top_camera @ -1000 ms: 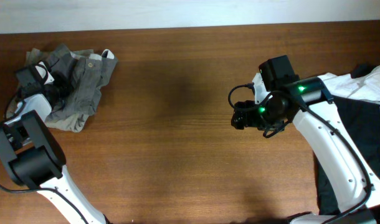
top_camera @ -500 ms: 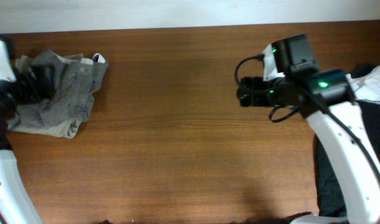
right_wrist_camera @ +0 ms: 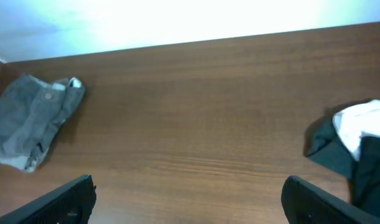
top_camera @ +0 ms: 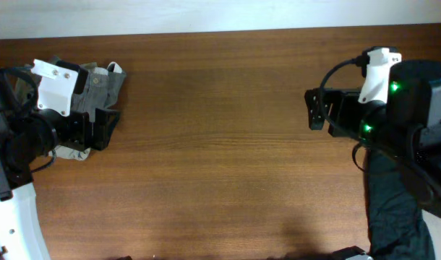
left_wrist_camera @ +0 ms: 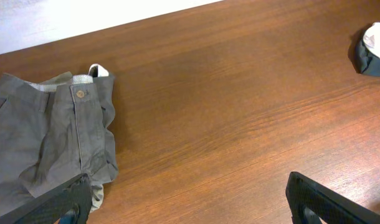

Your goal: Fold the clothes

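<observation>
A pair of grey shorts (top_camera: 99, 81) lies loosely folded at the table's far left, partly hidden under my left arm in the overhead view. The left wrist view shows the shorts (left_wrist_camera: 47, 140) with button and waistband up. My left gripper (top_camera: 110, 128) hangs open high above the table, nothing between its fingers (left_wrist_camera: 59, 202). My right gripper (top_camera: 311, 110) is open too, above bare wood at the right, and holds nothing. A pile of dark and white clothes (right_wrist_camera: 358, 140) lies at the far right, with the dark cloth (top_camera: 394, 209) under my right arm.
The brown wooden table (top_camera: 213, 152) runs between the two garments. A pale wall edge (top_camera: 206, 14) borders the far side. The dark pile (left_wrist_camera: 372, 48) shows small in the left wrist view; the shorts (right_wrist_camera: 34, 121) show small in the right wrist view.
My left gripper has let go of the grey shorts and opened wide, now high above the table. My right arm has moved right and its jaws have widened a little.
</observation>
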